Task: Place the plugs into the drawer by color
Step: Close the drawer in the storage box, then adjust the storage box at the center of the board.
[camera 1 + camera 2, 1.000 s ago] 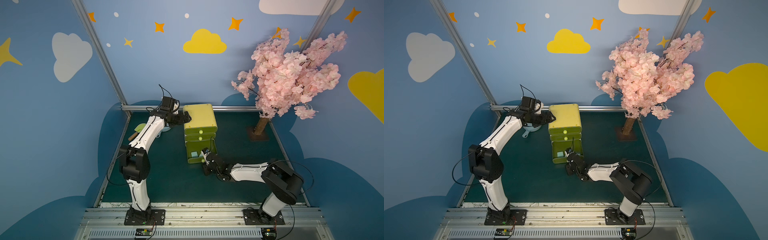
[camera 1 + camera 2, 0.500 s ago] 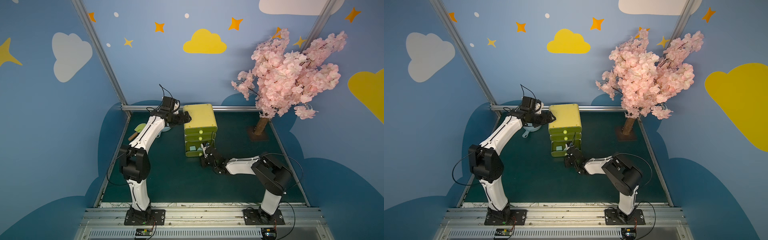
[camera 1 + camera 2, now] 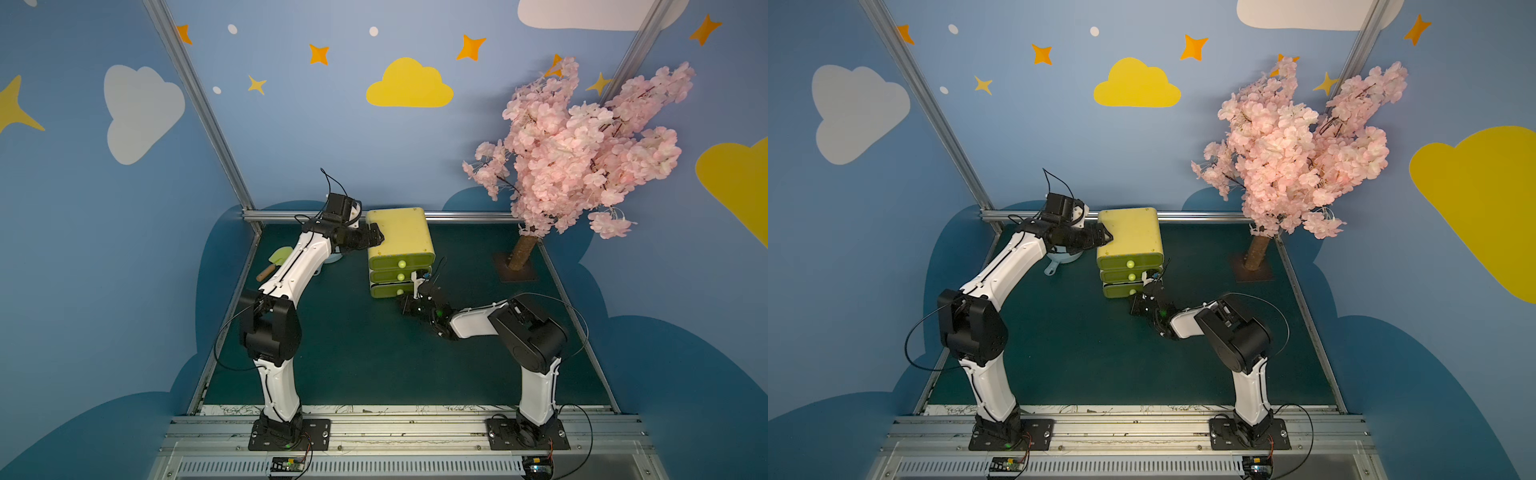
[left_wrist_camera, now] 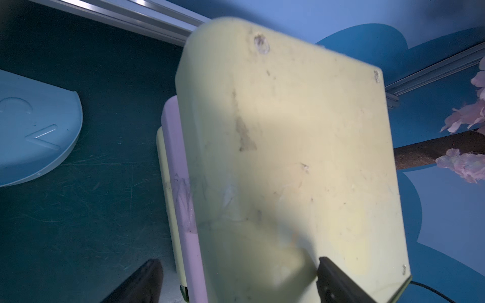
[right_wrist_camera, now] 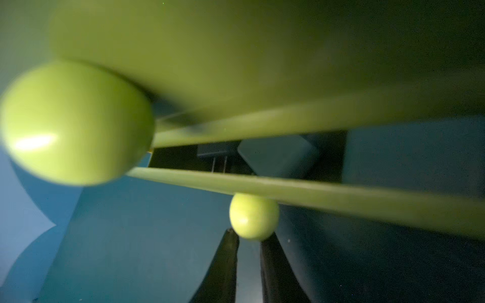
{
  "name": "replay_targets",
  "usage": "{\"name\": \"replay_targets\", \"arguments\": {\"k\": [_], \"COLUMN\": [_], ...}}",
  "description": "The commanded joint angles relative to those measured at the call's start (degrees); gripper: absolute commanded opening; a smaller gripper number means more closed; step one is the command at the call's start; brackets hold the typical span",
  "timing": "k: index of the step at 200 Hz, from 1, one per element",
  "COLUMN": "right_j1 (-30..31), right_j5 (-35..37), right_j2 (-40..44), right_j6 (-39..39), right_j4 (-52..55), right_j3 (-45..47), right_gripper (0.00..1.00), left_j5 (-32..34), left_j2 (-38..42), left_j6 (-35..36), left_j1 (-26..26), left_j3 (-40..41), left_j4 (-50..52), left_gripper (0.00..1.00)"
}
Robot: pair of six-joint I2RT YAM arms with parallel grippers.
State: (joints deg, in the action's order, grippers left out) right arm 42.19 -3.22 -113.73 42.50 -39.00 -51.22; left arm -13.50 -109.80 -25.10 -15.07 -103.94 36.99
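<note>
Squarely at the right gripper [image 5: 251, 233]: lowest knob [image 5: 253, 216] of the drawer [image 3: 399, 232].

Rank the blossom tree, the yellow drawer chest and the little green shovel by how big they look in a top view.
In a top view, largest to smallest:
1. pink blossom tree, by far the largest
2. yellow drawer chest
3. green shovel, clearly the smallest

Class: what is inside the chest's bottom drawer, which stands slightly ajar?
Through the narrow gap of the bottom drawer, the right wrist view shows a bluish plug and a second plug with two prongs. The drawer's front hides the rest.
</note>
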Motion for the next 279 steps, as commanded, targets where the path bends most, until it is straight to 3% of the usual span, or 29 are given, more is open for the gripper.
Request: {"name": "replay_targets", "arguments": {"k": [1, 55, 121, 145, 154, 178, 195, 220, 240, 279], "right_j1": [-1.9, -2.9, -6.1, -12.0, -14.3, -17.8, -20.1, -24.0, -24.1, -20.7], "right_j5": [-4.5, -5.7, -11.0, -16.0, -17.2, -14.1, -15.3, -27.4, -35.9, -36.1], "right_j2": [-3.5, -4.2, 18.0, 27.7, 30.3, 32.9, 30.5, 22.1, 15.2, 13.5], "right_j6": [5.2, 7.2, 1.0, -2.5, -5.2, -11.4, -13.8, -12.0, -10.3, -11.5], "right_j4": [-11.4, -15.9, -13.8, 11.6, 21.7, 39.8, 39.9, 40.8, 42.2, 41.6], "right_j3": [-1.3, 0.7, 15.9, 8.1, 4.1, -7.0, -11.4, -20.1, -26.7, -27.8], "right_gripper": [0.2, 0.2, 0.23, 0.23, 0.23, 0.27, 0.39, 0.61, 0.64, 0.64], "left_j5": [3.0, 4.7, 3.5, 0.5, -3.4, -5.7, -7.2, -9.4, -9.9, -11.6], "left_j2": [-1.6, -1.1, 3.0, 4.4, 4.5, 3.4, 1.2, -2.9, -5.3, -7.9], "left_j6": [1.0, 0.9, -1.0, -3.4, -3.7, -5.2, -5.7, -5.9, -5.3, -4.8], "left_j1": [-0.2, -0.6, -0.1, 1.9, 3.1, 4.6, 4.2, 2.8, 1.7, 0.4], "left_j3": [0.5, 0.1, -1.4, -0.9, -0.1, -0.5, -2.4, -6.4, -8.7, -10.3], "left_j4": [5.5, 6.4, 6.8, 5.7, 4.3, 3.2, 3.1, 4.1, 5.1, 5.4], "left_gripper": [0.93, 0.93, 0.94, 0.94, 0.94, 0.93, 0.92, 0.91, 0.92, 0.91]}}
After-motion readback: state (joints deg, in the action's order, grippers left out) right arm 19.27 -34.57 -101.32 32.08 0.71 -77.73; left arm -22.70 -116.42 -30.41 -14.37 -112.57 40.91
